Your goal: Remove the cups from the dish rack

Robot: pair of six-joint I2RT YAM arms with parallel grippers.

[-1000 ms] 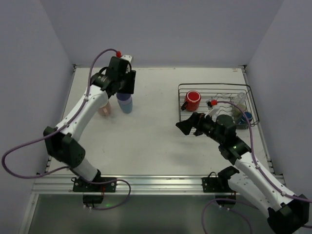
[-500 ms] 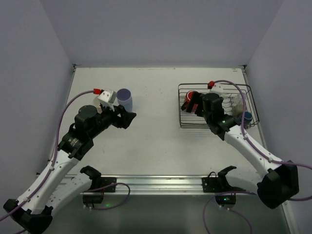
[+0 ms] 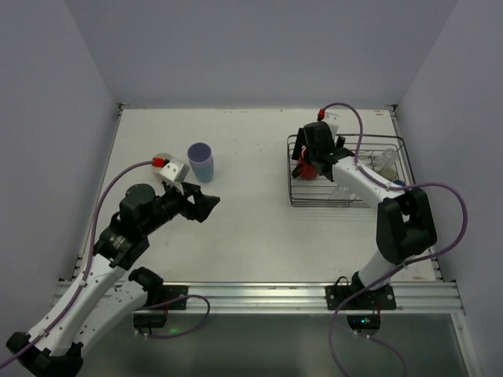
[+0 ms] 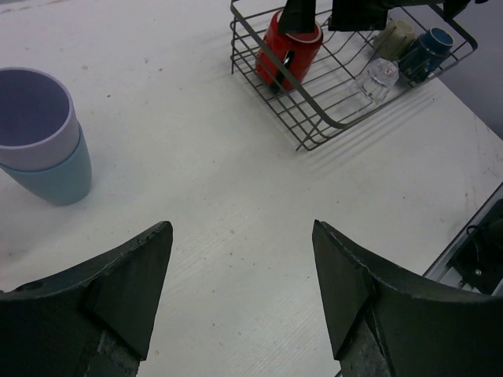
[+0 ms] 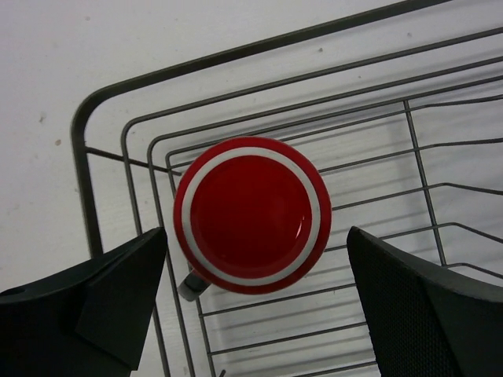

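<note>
The dish rack stands at the right on the table. It holds a red mug, a clear glass, a dark navy cup and an olive-grey cup. My right gripper is open above the red mug in the rack's far-left corner, one finger on each side of it, not touching. A lavender cup sits nested in a light blue cup on the table at the left. My left gripper is open and empty, near and right of that stack.
The rack's wire rim runs close to the right gripper's left finger. The rack also shows in the left wrist view. Grey walls close the table on three sides. A rail runs along the near edge.
My left arm has drawn back from the stacked cups toward the near edge, open and empty. My right gripper has moved to the rack's far-left corner, over the red mug.
</note>
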